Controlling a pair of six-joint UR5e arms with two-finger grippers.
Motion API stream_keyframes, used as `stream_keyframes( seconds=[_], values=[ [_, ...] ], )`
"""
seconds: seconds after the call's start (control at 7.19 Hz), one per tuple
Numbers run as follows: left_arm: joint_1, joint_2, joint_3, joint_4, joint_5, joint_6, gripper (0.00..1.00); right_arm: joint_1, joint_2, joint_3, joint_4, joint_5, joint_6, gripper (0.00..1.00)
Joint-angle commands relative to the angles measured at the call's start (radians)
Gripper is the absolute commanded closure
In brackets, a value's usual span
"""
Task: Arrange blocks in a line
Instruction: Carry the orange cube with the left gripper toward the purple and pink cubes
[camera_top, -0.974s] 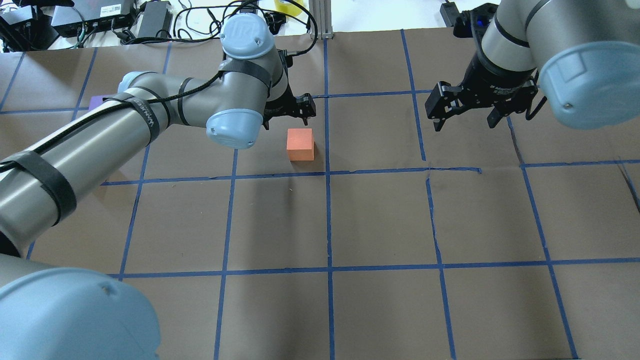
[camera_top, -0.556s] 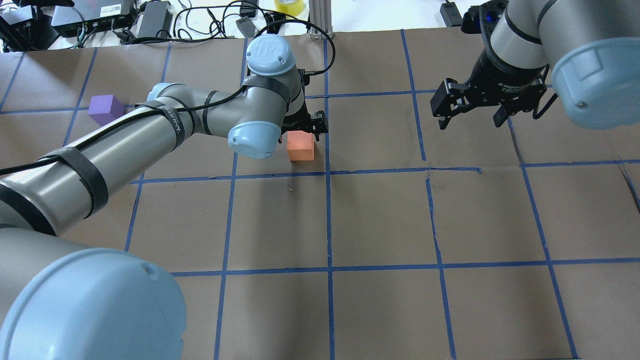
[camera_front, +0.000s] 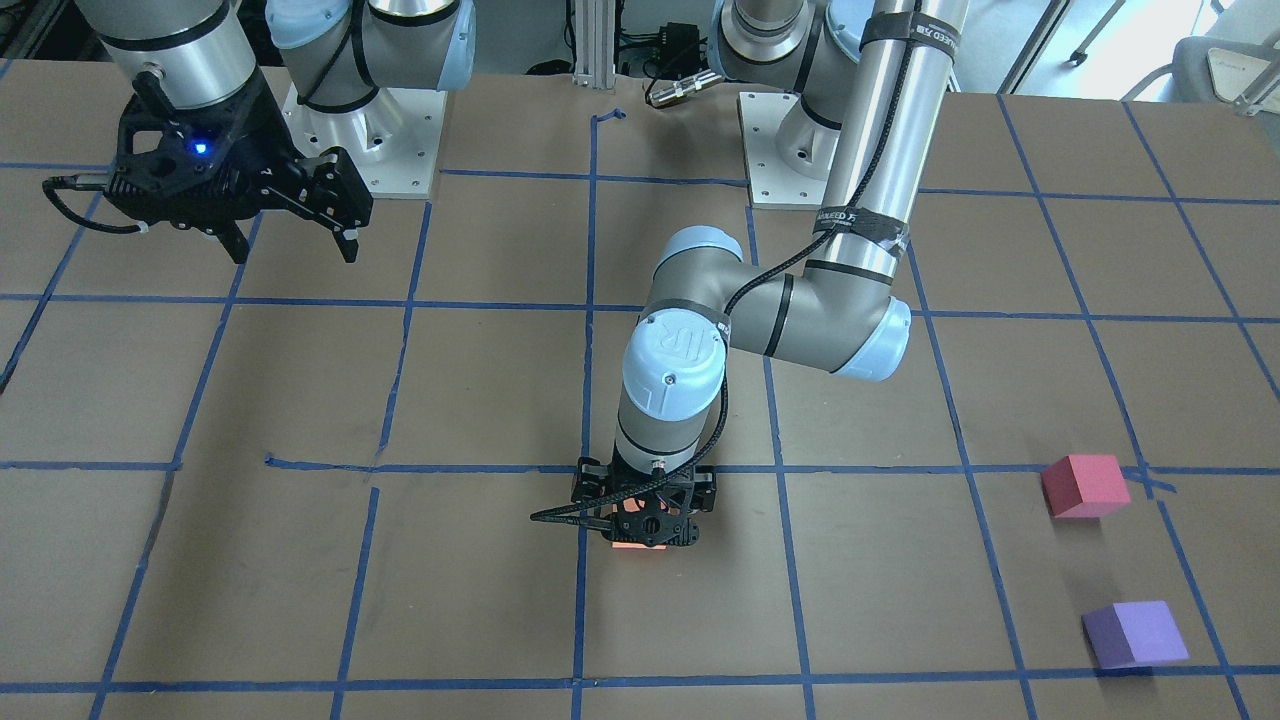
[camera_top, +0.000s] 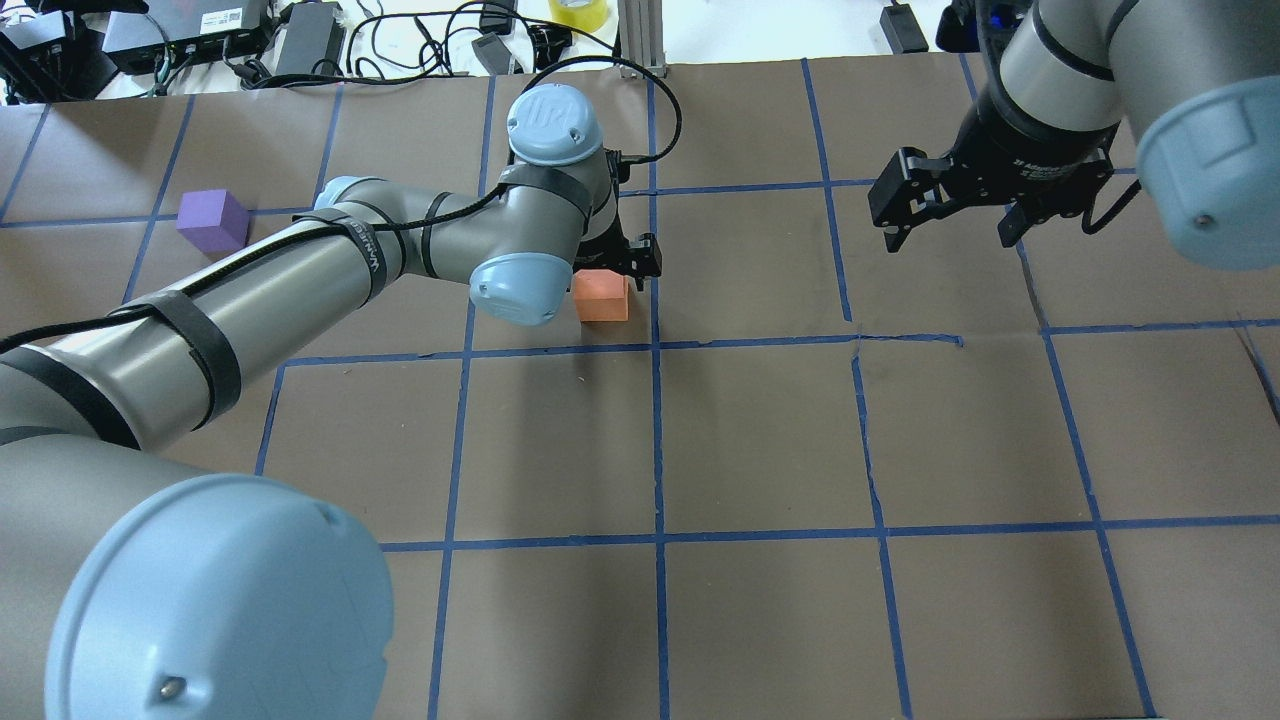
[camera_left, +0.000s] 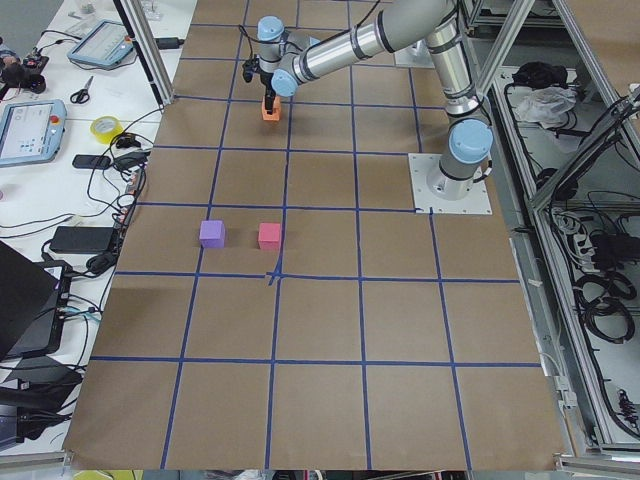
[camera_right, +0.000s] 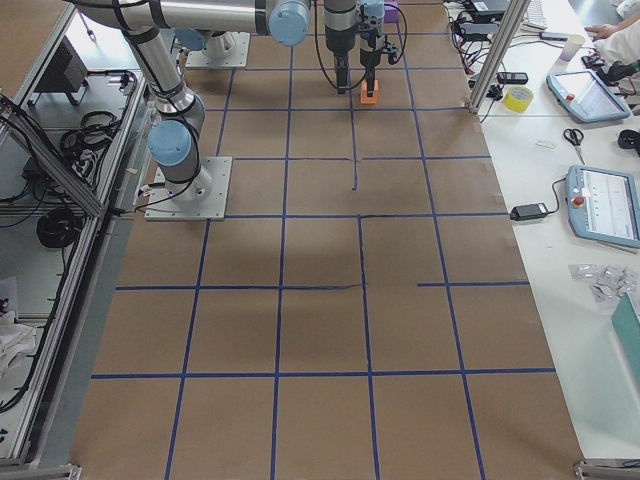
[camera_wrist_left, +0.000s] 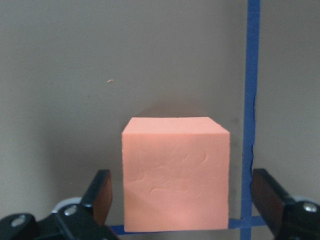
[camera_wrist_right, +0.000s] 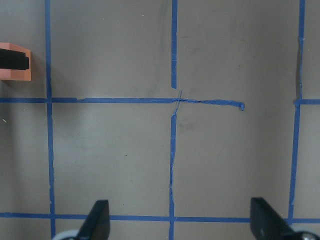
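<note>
The orange block (camera_top: 600, 297) sits on the brown table by a blue tape line, and sits in the lower middle of the left wrist view (camera_wrist_left: 175, 175). My left gripper (camera_top: 612, 265) is lowered over it, open, with one finger (camera_wrist_left: 102, 195) on each side and gaps showing. The purple block (camera_top: 212, 220) lies far to my left. The pinkish-red block (camera_front: 1085, 485) lies next to the purple block (camera_front: 1135, 633); my left arm hides it in the overhead view. My right gripper (camera_top: 950, 240) hangs open and empty above the table, off to the right.
Brown paper with a blue tape grid (camera_top: 658, 440) covers the table. Cables and power supplies (camera_top: 300, 35) lie along the far edge. The arm bases (camera_front: 360, 130) stand at the robot's side of the table.
My left gripper has moved right and down until its fingers straddle the orange block. The arm's shift uncovered the purple block. My right gripper has drifted slightly right and toward the far edge.
</note>
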Motion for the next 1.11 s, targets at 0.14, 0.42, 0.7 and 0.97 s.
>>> stream_keyframes(
  seconds=[0.14, 0.42, 0.7, 0.97],
  values=[
    [0.000, -0.010, -0.002, 0.003, 0.029, 0.021, 0.22, 0.001, -0.018, 0.004, 0.008, -0.014, 0.000, 0.00],
    [0.000, -0.010, -0.002, 0.005, 0.032, 0.028, 0.48, 0.000, -0.027, 0.003, 0.043, -0.017, 0.000, 0.00],
    [0.001, 0.012, 0.001, 0.003, 0.035, 0.038, 0.78, 0.000, -0.025, 0.006, 0.045, -0.020, -0.001, 0.00],
    [0.091, 0.036, 0.012, -0.014, 0.034, 0.209, 0.85, 0.000, -0.024, 0.006, 0.045, -0.021, -0.009, 0.00]
  ],
)
